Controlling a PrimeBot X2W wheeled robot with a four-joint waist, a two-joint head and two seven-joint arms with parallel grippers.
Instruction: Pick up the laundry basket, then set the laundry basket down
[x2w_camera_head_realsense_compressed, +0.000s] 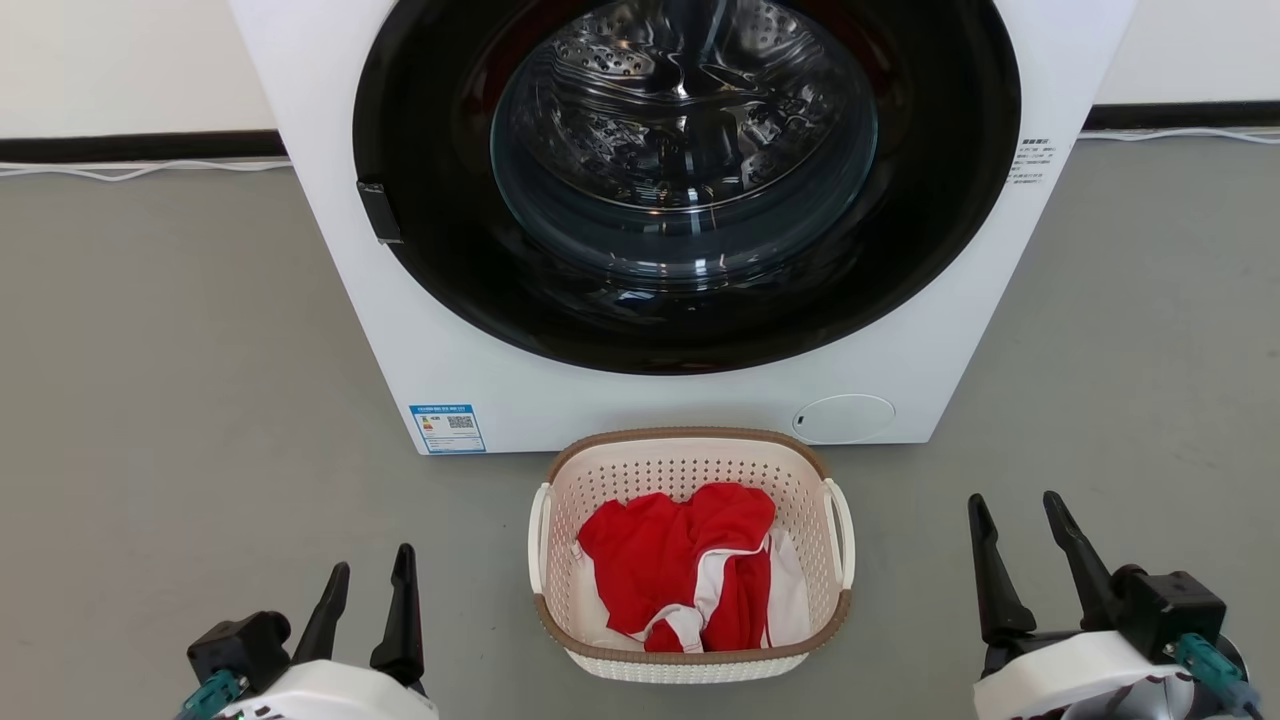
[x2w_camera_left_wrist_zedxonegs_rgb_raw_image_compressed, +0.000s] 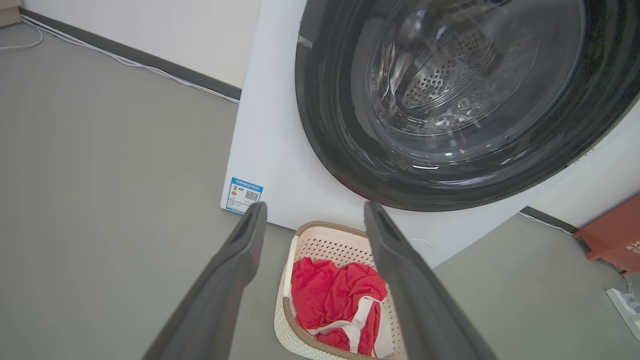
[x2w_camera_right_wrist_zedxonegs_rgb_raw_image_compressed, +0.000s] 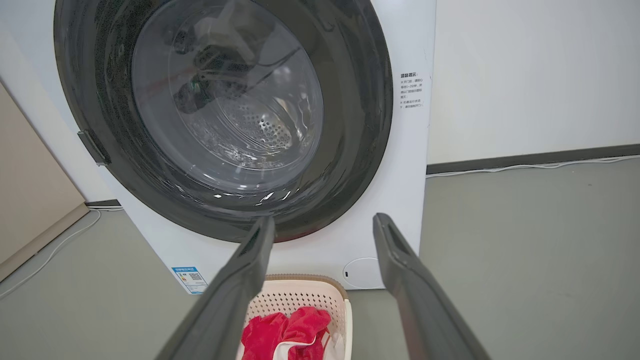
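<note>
Grippers hang with fingers spread and empty, the left gripper (x2w_camera_head_realsense_compressed: 373, 560) and right gripper (x2w_camera_head_realsense_compressed: 1013, 498) both well out in front of the washer (x2w_camera_head_realsense_compressed: 600, 400). Closer to the washer, the laundry basket (x2w_camera_head_realsense_compressed: 690, 437) sits on the grey floor (x2w_camera_head_realsense_compressed: 200, 400) just before its base, red and white clothes (x2w_camera_head_realsense_compressed: 680, 560) heaped inside and both side handles untouched. By the look of it, nothing is done yet: lifting and setting down both remain.

washer (x2w_camera_head_realsense_compressed: 400, 340) top cut off, laundry basket (x2w_camera_head_realsense_compressed: 690, 462) floor hidden under red garment (x2w_camera_head_realsense_compressed: 660, 550), label (x2w_camera_head_realsense_compressed: 447, 428) print unreadable
</note>
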